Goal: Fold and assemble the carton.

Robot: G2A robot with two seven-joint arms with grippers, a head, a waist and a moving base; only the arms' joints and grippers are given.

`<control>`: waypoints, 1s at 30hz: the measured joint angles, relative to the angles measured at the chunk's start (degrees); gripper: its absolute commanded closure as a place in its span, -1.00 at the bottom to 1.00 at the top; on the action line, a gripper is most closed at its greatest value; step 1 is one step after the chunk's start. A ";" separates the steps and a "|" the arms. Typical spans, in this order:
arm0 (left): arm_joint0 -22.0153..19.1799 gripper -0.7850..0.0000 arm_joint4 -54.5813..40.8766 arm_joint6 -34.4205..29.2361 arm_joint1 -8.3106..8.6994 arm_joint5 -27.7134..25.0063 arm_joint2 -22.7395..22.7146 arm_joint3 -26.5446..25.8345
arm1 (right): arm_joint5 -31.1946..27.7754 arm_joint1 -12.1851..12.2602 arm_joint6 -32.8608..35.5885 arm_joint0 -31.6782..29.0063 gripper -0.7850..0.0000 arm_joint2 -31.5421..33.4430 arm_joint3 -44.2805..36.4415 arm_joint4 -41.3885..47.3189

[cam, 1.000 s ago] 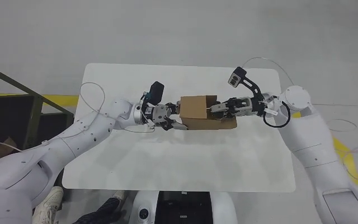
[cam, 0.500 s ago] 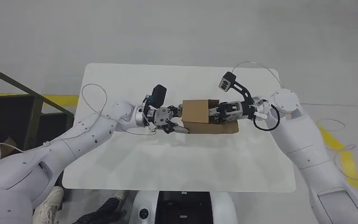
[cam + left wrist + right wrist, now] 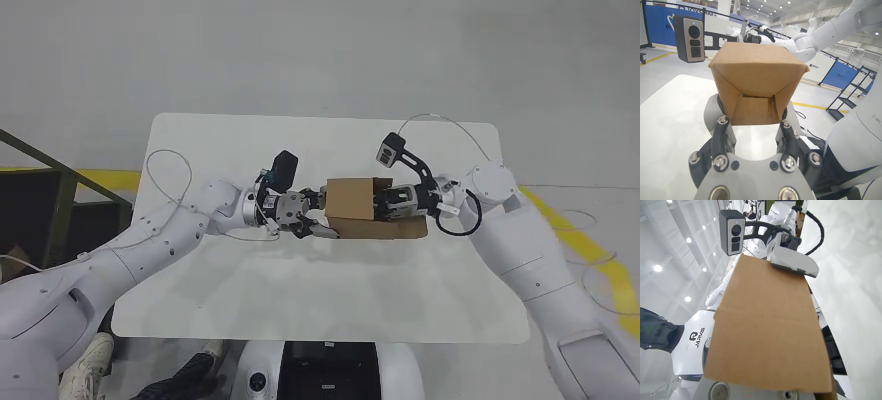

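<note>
A brown carton (image 3: 358,200) is held above mid-table between both arms, its long side running across the table. My left gripper (image 3: 312,213) is at its left end. In the left wrist view the carton (image 3: 755,64) shows folded end flaps with a small gap, and my left gripper (image 3: 755,111) clasps that narrowed end from both sides, one finger (image 3: 723,115) on each flank. My right gripper (image 3: 388,205) is at the carton's open right end, where a flap sticks out above the table. In the right wrist view a carton panel (image 3: 768,317) hides my own gripper; the left gripper's white finger (image 3: 795,265) rests on the far edge.
The white table (image 3: 300,290) has bare room in front of, behind and to both sides of the carton. Its edges are well away from the grippers. A dark green frame (image 3: 40,180) stands on the floor off the table's left side.
My right arm has pushed leftward, its wrist camera swinging over the carton's right end. The carton has stayed in about the same place. My left gripper has barely moved.
</note>
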 measured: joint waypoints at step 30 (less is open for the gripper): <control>-0.51 -1.00 -1.69 -0.78 0.17 0.00 0.39 -0.34 | -1.95 -1.85 -0.14 -0.83 1.00 -0.23 3.28 3.08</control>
